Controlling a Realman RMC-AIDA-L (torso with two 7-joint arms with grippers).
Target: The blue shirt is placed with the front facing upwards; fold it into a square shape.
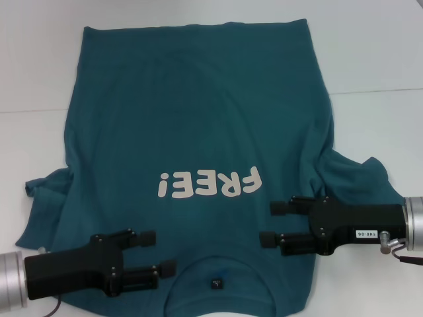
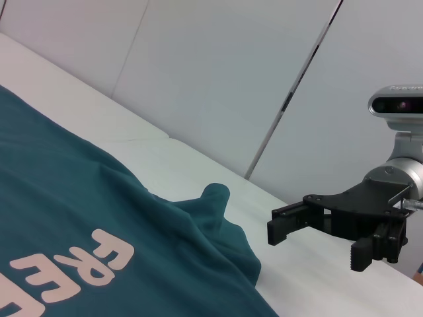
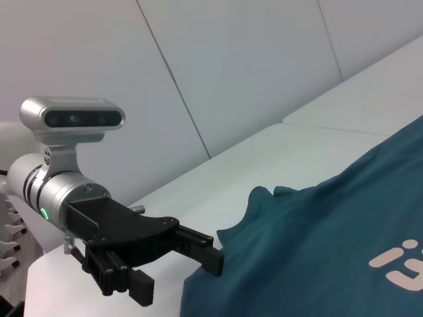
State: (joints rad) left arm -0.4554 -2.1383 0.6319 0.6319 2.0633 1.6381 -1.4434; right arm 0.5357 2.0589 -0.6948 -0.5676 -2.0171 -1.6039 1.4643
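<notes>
One blue shirt (image 1: 198, 132) is counted, one white table (image 1: 377, 53), and two grippers: left gripper (image 1: 157, 253), right gripper (image 1: 272, 223).

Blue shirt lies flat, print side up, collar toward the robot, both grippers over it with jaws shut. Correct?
Not quite: the head view shows the left gripper and right gripper with jaws open. The blue shirt does lie print up, collar nearest the robot.

the left gripper (image 3: 177, 265) hangs with fingers apart over the blue shirt (image 3: 317, 244). the shirt lies on the white table (image 3: 218, 185), one sleeve (image 3: 264, 201) bunched.
</notes>
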